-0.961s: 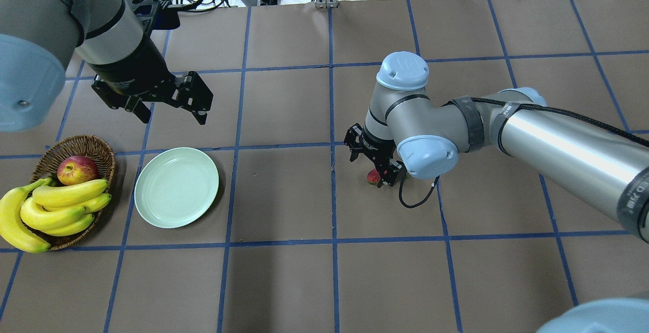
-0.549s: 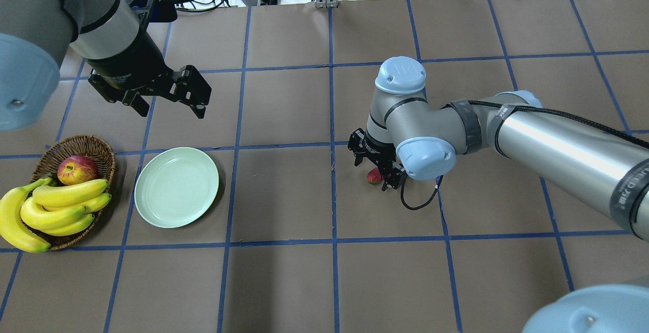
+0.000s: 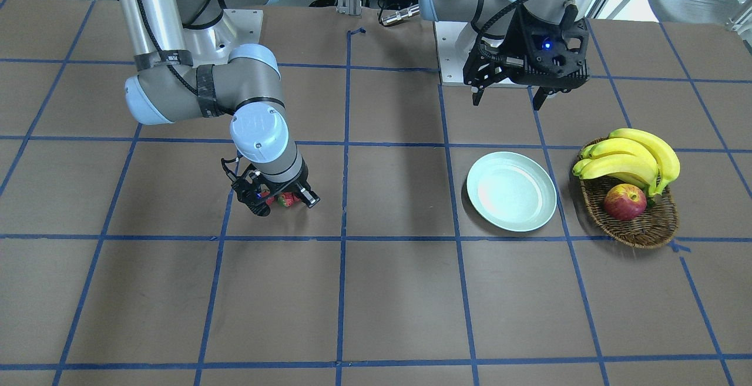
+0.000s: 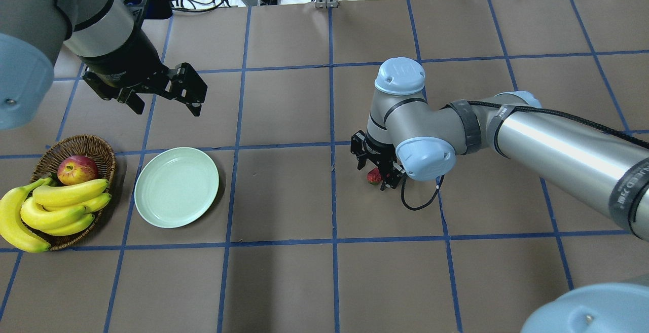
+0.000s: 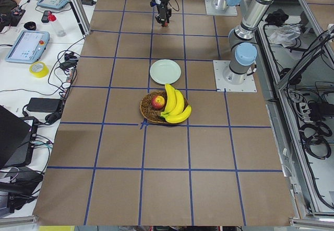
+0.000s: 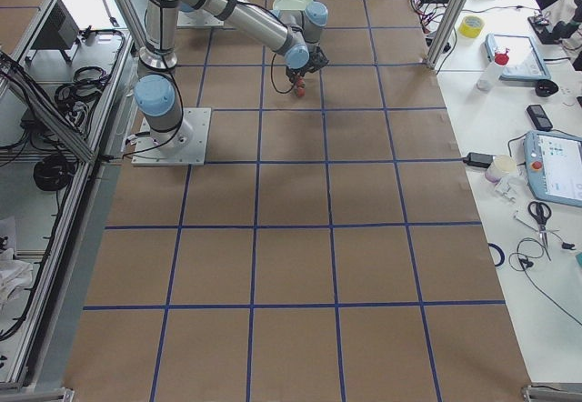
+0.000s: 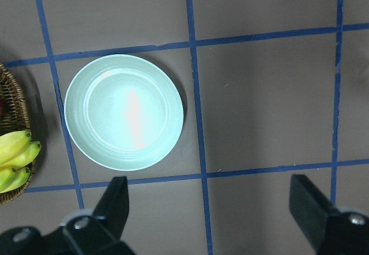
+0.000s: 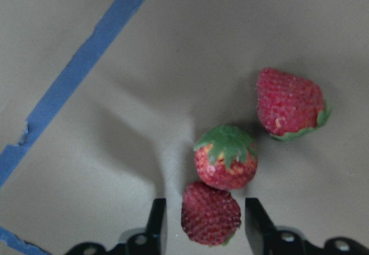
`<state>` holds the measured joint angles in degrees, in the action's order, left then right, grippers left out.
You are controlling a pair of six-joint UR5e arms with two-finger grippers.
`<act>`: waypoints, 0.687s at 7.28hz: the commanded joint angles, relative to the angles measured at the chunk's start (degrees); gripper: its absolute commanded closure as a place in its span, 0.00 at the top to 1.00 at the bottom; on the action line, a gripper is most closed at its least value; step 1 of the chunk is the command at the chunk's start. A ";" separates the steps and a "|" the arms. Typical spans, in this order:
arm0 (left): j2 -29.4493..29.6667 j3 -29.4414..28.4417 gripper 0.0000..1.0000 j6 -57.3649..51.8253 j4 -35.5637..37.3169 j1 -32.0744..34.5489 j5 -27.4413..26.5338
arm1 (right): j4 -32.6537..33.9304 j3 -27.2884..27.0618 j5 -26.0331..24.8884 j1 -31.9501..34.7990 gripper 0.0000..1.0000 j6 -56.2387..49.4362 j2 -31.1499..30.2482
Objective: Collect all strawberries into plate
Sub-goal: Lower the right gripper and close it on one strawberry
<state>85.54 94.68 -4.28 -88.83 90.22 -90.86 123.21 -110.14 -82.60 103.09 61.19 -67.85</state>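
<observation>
Holds the right end effector (image 8: 205,209) low over the bench (image 4: 284,282), fingers a little apart on both sides of one strawberry (image 8: 211,220), not squeezing it. Has a second strawberry (image 8: 226,158) and a third strawberry (image 8: 290,103) lying just past it. Holds the left end effector (image 4: 166,106) up in the air, fingers wide apart, gripping nothing. Shows the plate (image 4: 176,187) beside the basket (image 4: 103,151), well apart from the strawberries.

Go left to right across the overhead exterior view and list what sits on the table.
wicker basket → mint-green plate → strawberry
</observation>
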 commanded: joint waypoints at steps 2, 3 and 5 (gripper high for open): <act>0.24 0.42 1.00 -0.03 1.02 0.04 0.07 | -0.16 0.97 0.07 -0.09 0.08 -0.46 -0.35; 0.24 0.42 1.00 -0.03 0.94 0.04 -0.01 | -0.25 2.02 1.03 0.00 0.08 0.06 -0.96; 0.24 0.42 1.00 -0.03 1.02 0.04 -0.01 | 0.01 4.48 6.62 1.74 0.08 1.46 -1.05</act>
<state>85.77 95.09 -4.31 -87.84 90.26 -90.87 122.99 -107.13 -79.89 103.51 61.62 -68.82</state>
